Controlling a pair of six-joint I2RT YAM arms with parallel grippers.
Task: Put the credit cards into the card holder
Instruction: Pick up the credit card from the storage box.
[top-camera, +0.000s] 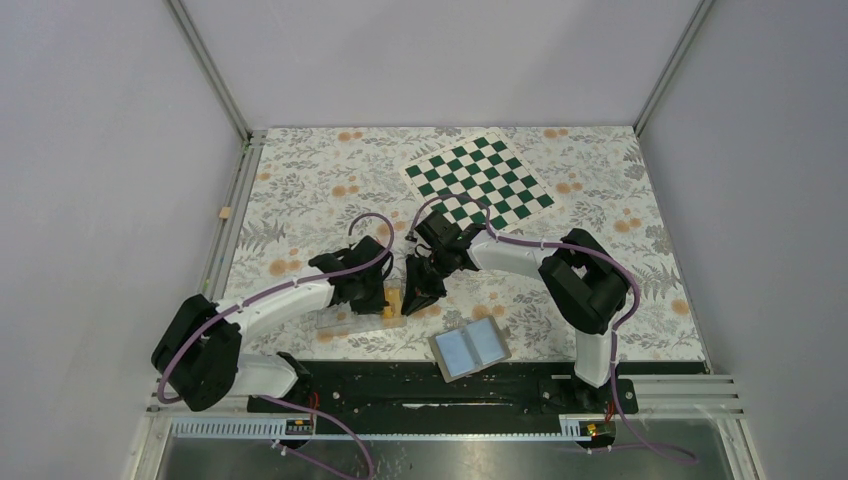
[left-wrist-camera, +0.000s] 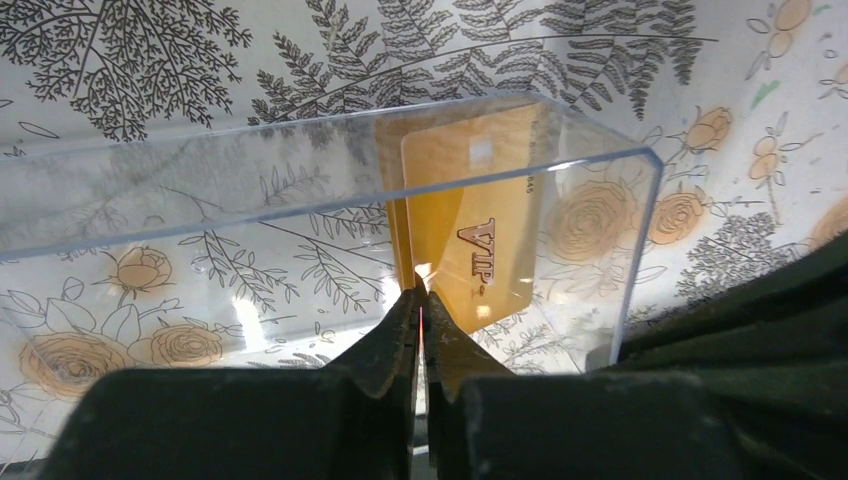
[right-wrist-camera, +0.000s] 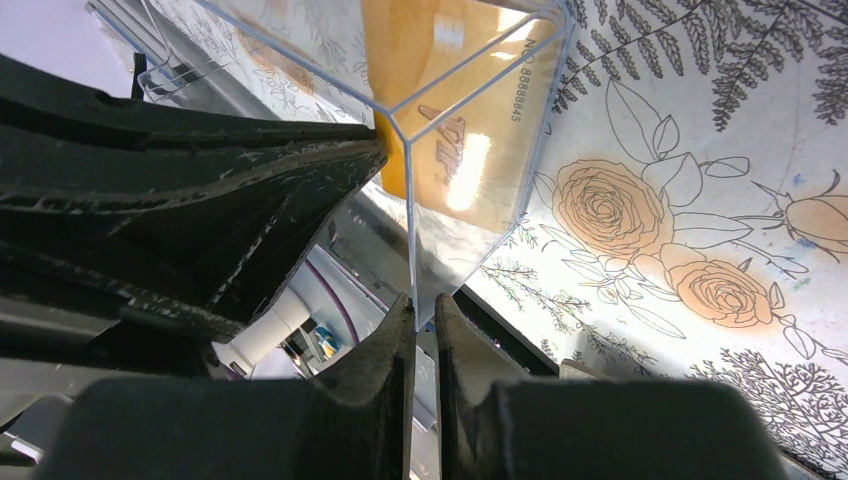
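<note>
Orange-yellow credit cards lie inside a clear plastic tray, one showing "VIP". My left gripper reaches into the tray and is shut on the near edge of a credit card; a thin orange line shows between its jaws. My right gripper is shut on the tray's corner wall, with the credit cards seen through it. In the top view both grippers, left and right, meet at the tray's right end beside the credit cards. The card holder lies open near the front edge.
A green-and-white chessboard lies at the back of the flowered tablecloth. The right arm stretches leftward across the middle of the table. The arm bases' black rail runs just below the card holder.
</note>
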